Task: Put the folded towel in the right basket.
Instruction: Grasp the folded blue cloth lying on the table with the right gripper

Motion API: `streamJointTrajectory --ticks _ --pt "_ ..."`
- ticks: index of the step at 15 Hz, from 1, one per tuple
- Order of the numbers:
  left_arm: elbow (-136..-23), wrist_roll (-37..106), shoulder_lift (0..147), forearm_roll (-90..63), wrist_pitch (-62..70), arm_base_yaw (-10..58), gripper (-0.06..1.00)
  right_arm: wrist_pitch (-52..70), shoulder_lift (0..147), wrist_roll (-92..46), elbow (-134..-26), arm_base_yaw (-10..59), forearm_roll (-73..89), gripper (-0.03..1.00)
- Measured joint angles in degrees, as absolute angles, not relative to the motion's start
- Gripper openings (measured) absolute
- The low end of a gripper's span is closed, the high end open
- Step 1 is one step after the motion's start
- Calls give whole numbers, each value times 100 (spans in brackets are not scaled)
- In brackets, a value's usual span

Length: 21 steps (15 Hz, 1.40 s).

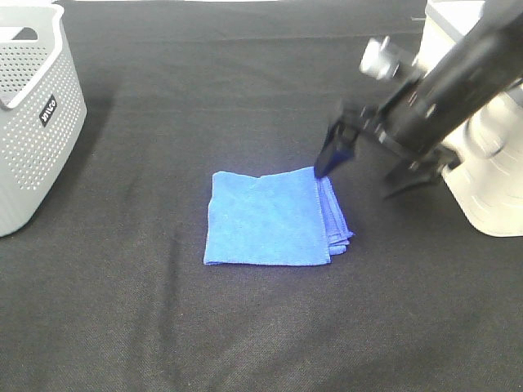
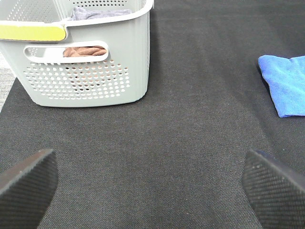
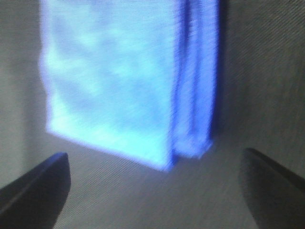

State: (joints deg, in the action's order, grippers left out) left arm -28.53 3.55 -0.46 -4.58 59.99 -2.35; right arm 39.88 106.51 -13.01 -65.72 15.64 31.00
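Observation:
The folded blue towel (image 1: 265, 216) lies flat on the black table cloth near the middle. It also shows in the right wrist view (image 3: 119, 81) and at the edge of the left wrist view (image 2: 288, 83). My right gripper (image 1: 369, 166) is open and hovers just above the towel's far right corner, with nothing between its fingers (image 3: 33, 191). The right basket (image 1: 490, 192) is pale and stands at the right edge, partly hidden behind the right arm. My left gripper (image 2: 150, 191) is open and empty over bare cloth, and is out of the exterior view.
A grey perforated basket (image 1: 33, 122) stands at the left edge. In the left wrist view it (image 2: 86, 71) holds brown and grey cloths. Black cloth (image 1: 261, 327) covers the table around the towel.

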Motion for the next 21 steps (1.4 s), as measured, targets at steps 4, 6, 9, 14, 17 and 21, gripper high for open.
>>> streamJointTrajectory --ticks 4,6,9,14,17,21 --pt "-2853 355 -46 -458 5999 -235 97 3661 11579 -1438 -7139 1564 3071 93" --pt "-2853 355 -46 -458 5999 -235 97 3501 11952 -1438 -7265 1564 3071 93" --pt "-2853 355 -46 -458 5999 -235 97 3507 12152 -1438 -7317 1564 3100 92" --pt "-2853 355 -46 -464 5999 -235 97 3518 12370 -1570 -7414 1719 3466 87" --pt "-2853 355 -46 -464 5999 -235 97 3111 12599 -1759 -7638 2555 3678 78" --pt "-2853 355 -46 -470 5999 -235 97 2939 12748 -1759 -7815 2888 3741 30"
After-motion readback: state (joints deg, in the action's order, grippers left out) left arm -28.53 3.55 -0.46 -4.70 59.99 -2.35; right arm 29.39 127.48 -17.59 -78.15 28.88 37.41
